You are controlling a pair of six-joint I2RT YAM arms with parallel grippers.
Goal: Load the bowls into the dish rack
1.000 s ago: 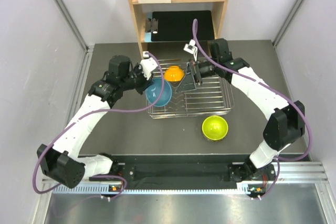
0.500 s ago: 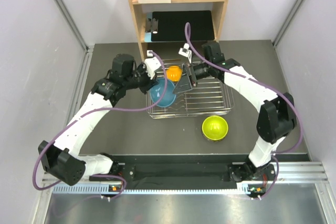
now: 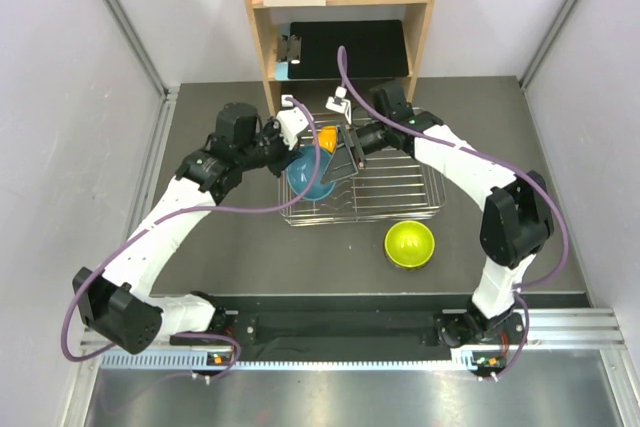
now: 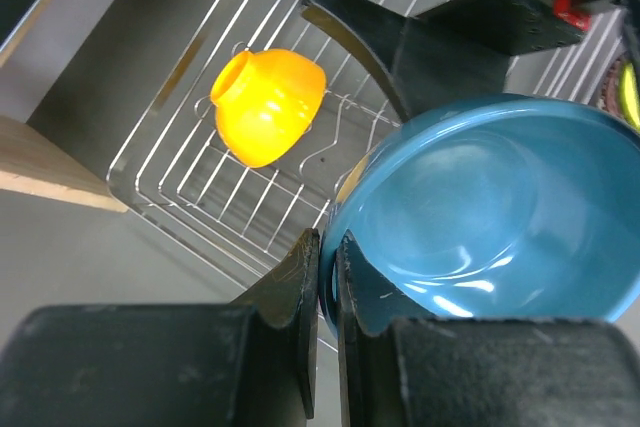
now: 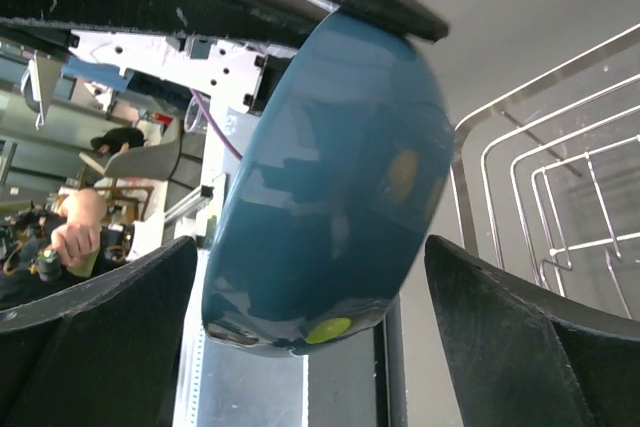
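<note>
Two grippers are gathered at one bowl: the blue bowl (image 3: 308, 179) is held over the left end of the rack (image 3: 400, 209), and the coming move is judged to turn on how it lies between them. Its rim is pinched, at about 11 o'clock of the bowl in the top view, by the left gripper (image 4: 326, 257), whose jaws are drawn narrow, one finger inside the rim and one outside. The bowl is tipped, so that its hollow is turned up and toward the left gripper while its foot is turned toward the right gripper (image 5: 310, 247), from which it lies at about 8 o'clock. The right gripper's jaws are spread wide and set one to each side of the bowl's outer wall. A gap is seen on both sides in the right wrist view, so no contact is made out and nothing is held there. No long axis is offered by a round bowl, so only this tilt counts. Whether the bowl touches the wires cannot be told. The orange bowl (image 3: 328, 137) is lodged in the rack at 1 o'clock of the blue one, near but apart. The green bowl (image 3: 410, 243) is left on the table (image 3: 250, 247), just outside the rack at 5 o'clock, nearer the right gripper.
</note>
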